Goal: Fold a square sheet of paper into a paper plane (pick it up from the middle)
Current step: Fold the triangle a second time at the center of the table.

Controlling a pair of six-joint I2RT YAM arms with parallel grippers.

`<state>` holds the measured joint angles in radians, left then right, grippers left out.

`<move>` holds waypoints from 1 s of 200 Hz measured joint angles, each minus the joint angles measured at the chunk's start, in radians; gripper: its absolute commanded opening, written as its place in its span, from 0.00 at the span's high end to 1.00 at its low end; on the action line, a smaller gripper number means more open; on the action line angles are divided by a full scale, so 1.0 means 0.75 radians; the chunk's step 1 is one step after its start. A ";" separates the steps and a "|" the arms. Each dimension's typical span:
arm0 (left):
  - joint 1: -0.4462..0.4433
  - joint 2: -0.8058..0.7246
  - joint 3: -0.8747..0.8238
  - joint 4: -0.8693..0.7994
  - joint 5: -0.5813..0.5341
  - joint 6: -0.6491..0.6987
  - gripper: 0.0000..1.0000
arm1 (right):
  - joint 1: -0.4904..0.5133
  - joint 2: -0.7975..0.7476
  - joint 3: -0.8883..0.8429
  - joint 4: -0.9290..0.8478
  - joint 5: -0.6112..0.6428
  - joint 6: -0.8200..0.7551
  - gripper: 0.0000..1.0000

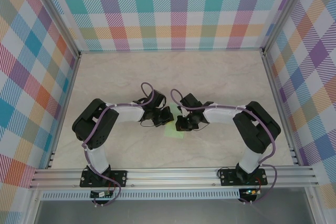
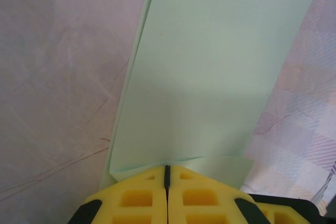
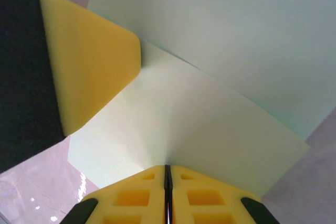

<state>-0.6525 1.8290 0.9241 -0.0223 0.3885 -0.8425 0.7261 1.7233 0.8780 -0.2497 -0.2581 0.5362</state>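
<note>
My left arm (image 1: 97, 124) and right arm (image 1: 257, 127) fold inward, elbows out, forearms aimed at each other. Left fingers (image 2: 136, 199) are pressed together on the square sheet of paper (image 2: 210, 66); right fingers (image 3: 131, 199) likewise, tips just beside the left's.

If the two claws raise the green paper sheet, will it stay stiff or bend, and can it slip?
Probably floppy: the sheet looks thin and curves beyond the left claw. Likely very light for its size. Slipping seems unlikely, since the right claw is shut on it too.
</note>
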 measured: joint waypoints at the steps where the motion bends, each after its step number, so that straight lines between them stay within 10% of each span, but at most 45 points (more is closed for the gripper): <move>1: 0.000 0.000 0.000 0.000 0.000 -0.001 0.94 | -0.001 -0.002 -0.002 0.004 -0.001 0.001 0.90; 200: 0.000 -0.003 -0.003 0.007 0.001 -0.004 0.94 | -0.001 -0.117 -0.109 -0.028 -0.076 -0.027 0.91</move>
<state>-0.6525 1.8271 0.9218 -0.0170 0.3893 -0.8452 0.7258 1.6356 0.7959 -0.2710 -0.3149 0.5156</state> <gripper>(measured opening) 0.059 0.097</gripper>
